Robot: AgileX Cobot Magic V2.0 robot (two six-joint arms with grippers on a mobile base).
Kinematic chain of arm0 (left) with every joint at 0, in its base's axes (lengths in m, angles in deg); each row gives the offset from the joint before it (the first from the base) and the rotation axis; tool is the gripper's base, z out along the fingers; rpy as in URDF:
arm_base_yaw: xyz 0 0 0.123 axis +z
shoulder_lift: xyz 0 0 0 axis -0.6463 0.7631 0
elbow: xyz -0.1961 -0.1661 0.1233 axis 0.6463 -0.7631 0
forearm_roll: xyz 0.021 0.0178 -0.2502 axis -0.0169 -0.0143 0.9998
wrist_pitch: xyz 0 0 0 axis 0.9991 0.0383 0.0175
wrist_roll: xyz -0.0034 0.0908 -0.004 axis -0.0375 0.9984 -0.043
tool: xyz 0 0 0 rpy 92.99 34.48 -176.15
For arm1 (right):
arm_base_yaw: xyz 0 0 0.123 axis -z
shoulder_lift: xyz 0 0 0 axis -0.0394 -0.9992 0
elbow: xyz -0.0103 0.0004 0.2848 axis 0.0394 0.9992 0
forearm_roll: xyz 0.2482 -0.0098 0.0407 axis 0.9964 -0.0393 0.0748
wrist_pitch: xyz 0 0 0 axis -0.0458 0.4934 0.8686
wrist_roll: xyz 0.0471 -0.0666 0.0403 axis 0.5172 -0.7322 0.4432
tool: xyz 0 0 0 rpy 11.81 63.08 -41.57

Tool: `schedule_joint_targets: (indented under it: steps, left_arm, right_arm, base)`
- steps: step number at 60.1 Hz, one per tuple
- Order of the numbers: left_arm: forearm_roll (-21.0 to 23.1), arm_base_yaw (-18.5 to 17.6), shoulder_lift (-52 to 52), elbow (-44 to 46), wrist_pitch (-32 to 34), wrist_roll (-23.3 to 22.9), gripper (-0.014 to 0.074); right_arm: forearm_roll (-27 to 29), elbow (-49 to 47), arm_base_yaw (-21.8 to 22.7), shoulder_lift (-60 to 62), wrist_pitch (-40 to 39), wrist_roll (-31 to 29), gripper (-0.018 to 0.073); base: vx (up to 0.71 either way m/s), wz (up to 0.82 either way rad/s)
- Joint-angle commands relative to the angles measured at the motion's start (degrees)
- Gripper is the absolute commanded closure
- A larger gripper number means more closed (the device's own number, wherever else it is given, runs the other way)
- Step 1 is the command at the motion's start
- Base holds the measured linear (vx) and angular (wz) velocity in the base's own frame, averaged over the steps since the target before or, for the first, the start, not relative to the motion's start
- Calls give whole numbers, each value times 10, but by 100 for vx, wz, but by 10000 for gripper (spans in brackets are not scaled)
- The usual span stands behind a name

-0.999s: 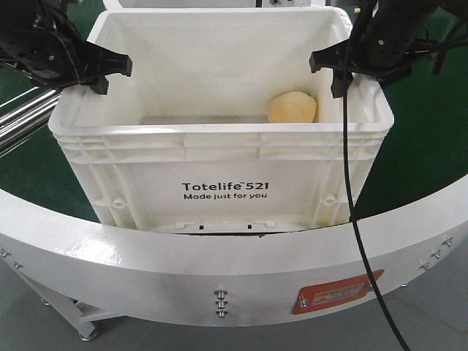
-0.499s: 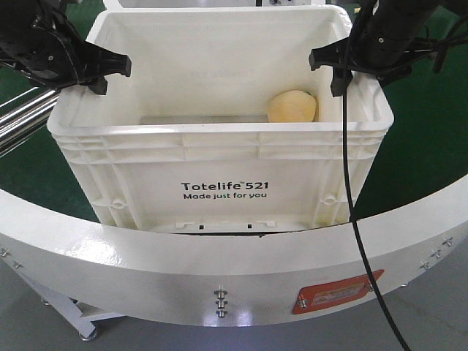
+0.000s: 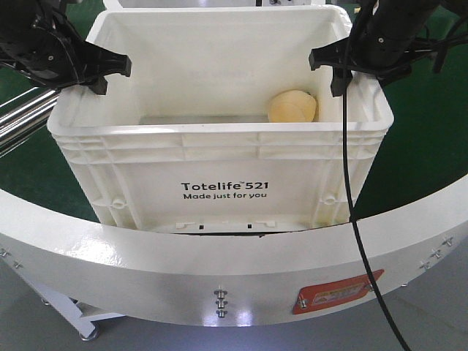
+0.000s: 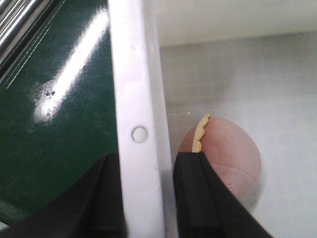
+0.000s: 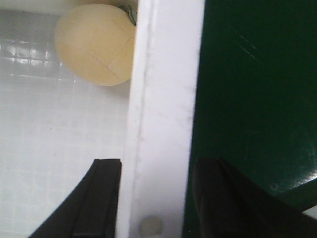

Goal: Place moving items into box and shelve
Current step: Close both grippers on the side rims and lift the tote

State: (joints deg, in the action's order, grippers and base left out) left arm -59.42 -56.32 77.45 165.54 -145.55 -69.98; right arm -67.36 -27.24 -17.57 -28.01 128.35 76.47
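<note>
There's the box (image 3: pixel 219 157), dead centre, just behind the curved table edge (image 3: pixel 219 256), with rails (image 3: pixel 22 117) off to its left. The left gripper (image 3: pixel 110 73) pinches the left rim, one finger inside, one outside, and the right gripper (image 3: pixel 329 73) does likewise on the right rim. Inside, the left lump (image 4: pixel 228 158) lies on the floor by the left wall, and the right lump (image 3: pixel 292 108) sits against the right wall near the far corner

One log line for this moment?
left gripper, right gripper: straddling white plastic tote rims; clamp: unclear; brownish-pink soft ball, pale-yellow soft ball: inside tote
</note>
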Motion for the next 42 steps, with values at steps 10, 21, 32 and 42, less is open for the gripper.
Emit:
schedule_joint_targets:
  steps: [10,21,32,42]
  left_arm:
    - [2,-2,-24,16,12,-2,290]
    - [2,-2,-24,16,5,-2,290]
    - [2,-2,-24,16,-7,4,290]
    - [2,-2,-24,16,-7,4,290]
  right_arm:
    - [5,-25,-2,41,-1,8,127]
    - [7,-25,-2,41,-1,9,117]
    - [-9,-23,-2,40,-1,13,200]
    - [-8,-23,-2,38,-1,13,328]
  base:
    - [0,0]
    - [0,0]
    - [0,0]
    - [0,0]
